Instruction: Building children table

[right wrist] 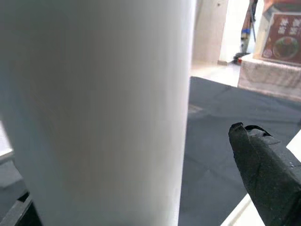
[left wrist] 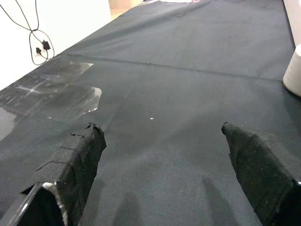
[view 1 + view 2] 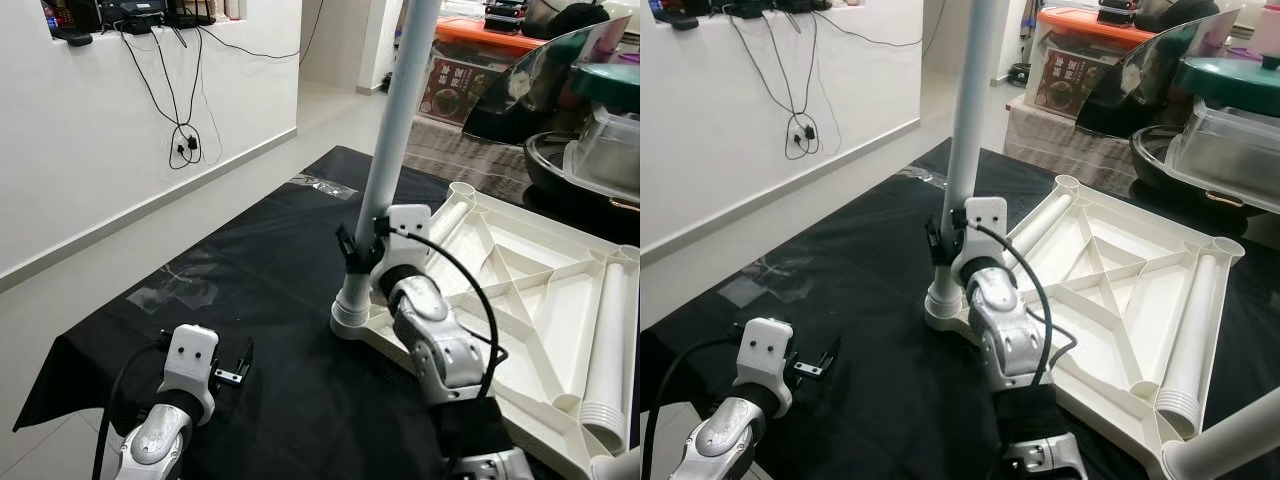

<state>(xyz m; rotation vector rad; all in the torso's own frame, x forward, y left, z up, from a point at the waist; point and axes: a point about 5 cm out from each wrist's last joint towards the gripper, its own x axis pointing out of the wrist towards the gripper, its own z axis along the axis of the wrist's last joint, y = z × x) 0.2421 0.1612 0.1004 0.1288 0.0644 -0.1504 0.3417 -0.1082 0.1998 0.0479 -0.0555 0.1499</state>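
R hand open around upright white table leg low down, just above its socket at near corner of upside-down white tabletop on black cloth. Two more legs lie inside tabletop, beyond R hand. L hand fingers spread wide, hovering over bare cloth, well apart from leg.

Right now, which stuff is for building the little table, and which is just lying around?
For the table:
- tabletop, upside down
- upright leg, at the right end effector
- loose legs lying in the tabletop

Just around:
- wall cables
- orange-lidded box
- clear tape on the black cloth
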